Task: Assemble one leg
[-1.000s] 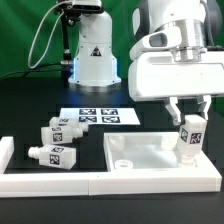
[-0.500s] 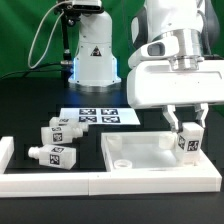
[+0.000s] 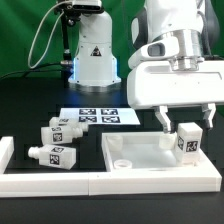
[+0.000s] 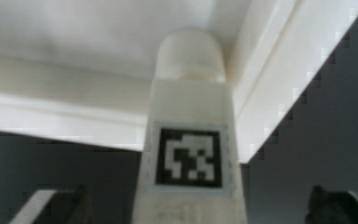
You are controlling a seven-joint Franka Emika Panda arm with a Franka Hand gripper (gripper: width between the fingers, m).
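A white leg (image 3: 187,141) with a black-and-white tag stands upright in the corner of the flat white panel (image 3: 140,152) at the exterior view's right. My gripper (image 3: 186,118) is open just above it, with one finger on each side and a gap between them and the leg. In the wrist view the leg (image 4: 194,120) fills the middle, standing against the panel's rim (image 4: 87,90). The dark fingertips (image 4: 48,205) show at the picture's edges, apart from the leg. The gripper (image 4: 194,210) holds nothing.
Three more legs (image 3: 62,131) (image 3: 52,155) lie on the black table at the exterior view's left. The marker board (image 3: 98,116) lies behind them. A white rail (image 3: 50,182) runs along the front. The robot's base (image 3: 93,60) stands at the back.
The gripper was shut on the leg over the panel's corner. It has opened and let go, and the leg stands on its own.
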